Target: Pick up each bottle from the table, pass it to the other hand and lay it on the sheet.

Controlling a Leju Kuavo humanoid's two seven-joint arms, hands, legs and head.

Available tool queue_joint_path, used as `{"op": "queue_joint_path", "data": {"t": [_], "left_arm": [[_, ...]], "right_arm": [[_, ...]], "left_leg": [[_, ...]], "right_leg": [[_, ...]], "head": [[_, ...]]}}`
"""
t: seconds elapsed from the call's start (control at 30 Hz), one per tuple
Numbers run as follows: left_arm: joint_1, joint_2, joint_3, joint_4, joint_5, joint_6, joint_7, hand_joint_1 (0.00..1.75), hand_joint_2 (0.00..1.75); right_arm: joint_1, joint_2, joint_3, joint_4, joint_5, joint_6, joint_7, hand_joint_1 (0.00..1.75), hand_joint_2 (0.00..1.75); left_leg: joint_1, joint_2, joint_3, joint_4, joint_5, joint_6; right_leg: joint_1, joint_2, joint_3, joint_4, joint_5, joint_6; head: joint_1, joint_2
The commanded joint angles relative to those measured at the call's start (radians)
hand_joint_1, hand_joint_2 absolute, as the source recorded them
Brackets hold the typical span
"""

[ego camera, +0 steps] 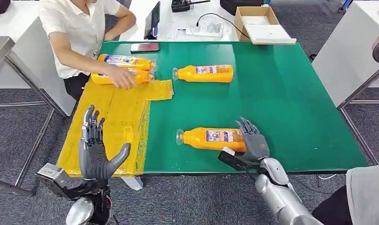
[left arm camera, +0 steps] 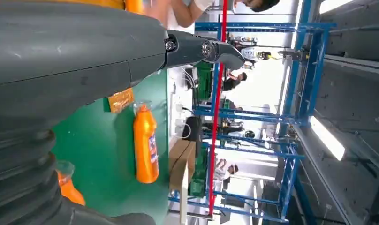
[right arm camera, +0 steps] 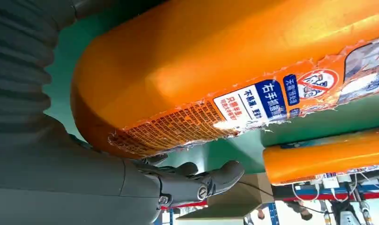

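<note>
An orange bottle point(ego camera: 211, 139) point(right arm camera: 216, 70) lies on its side near the front edge of the green table point(ego camera: 291, 93), cap to the left. My right hand point(ego camera: 251, 140) is laid over its base end with fingers point(right arm camera: 197, 180) still stretched out, not closed around it. A second orange bottle point(ego camera: 204, 73) point(left arm camera: 146, 143) point(right arm camera: 323, 157) lies at mid-table, farther back. Two more bottles point(ego camera: 124, 61) lie on the far end of the yellow sheet point(ego camera: 112, 126), one under a person's hand point(ego camera: 119, 77). My left hand point(ego camera: 96, 150) stands upright and open above the sheet's near end, thumb point(left arm camera: 201, 49) out.
A person point(ego camera: 79, 28) sits at the table's far left corner. A phone point(ego camera: 144, 47) lies on the far edge; a cardboard box point(ego camera: 260, 23) and a power strip point(ego camera: 204, 30) stand behind. Someone's clothing point(ego camera: 368, 192) shows at the near right.
</note>
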Motion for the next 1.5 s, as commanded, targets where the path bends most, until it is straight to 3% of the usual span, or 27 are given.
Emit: {"op": "queue_joint_path", "data": {"t": [0.03, 1.5], "left_arm": [[-0.029, 0.012, -0.021, 0.054, 0.002, -0.002, 0.005, 0.00, 1.75], [-0.029, 0.012, -0.021, 0.054, 0.002, -0.002, 0.005, 0.00, 1.75]], "right_arm": [[-0.034, 0.019, 0.036, 0.116, 0.003, 0.013, 0.006, 0.00, 1.75], [-0.034, 0.019, 0.036, 0.116, 0.003, 0.013, 0.006, 0.00, 1.75]], "left_leg": [[0.001, 0.000, 0.004, -0.002, 0.000, -0.001], [0.001, 0.000, 0.004, -0.001, 0.000, -0.001]], "right_leg": [[0.001, -0.001, 0.004, -0.002, 0.000, -0.002], [0.001, -0.001, 0.005, -0.001, 0.000, -0.001]], "head": [[0.000, 0.000], [0.000, 0.000]]}}
